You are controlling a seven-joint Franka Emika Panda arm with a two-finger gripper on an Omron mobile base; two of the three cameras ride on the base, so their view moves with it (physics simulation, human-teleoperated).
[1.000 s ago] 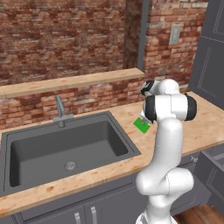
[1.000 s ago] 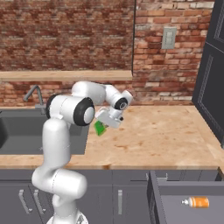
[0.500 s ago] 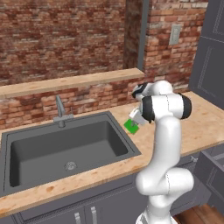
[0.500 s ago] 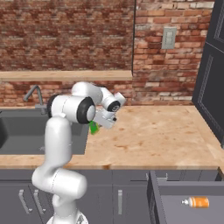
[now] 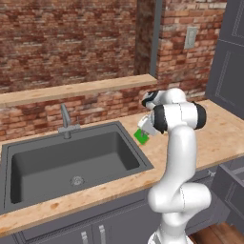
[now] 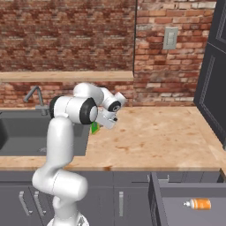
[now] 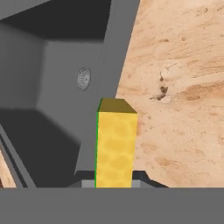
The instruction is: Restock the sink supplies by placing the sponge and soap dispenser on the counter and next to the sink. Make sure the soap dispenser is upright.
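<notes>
Counter (image 5: 224,133), sink (image 5: 71,162); claw (image 5: 145,129) pinching sponge (image 5: 141,137); seemingly unlabelled.

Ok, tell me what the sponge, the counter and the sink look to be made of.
Sponge: seemingly soft foam; a mottled, porous yellow face with a thin green layer on one side, matte.
Counter: looks like butcher-block wood; light tan grain with darker knots, low sheen.
Sink: dark grey and matte, with a metal-looking round drain; composite or coated metal, the render leaves it open.
</notes>
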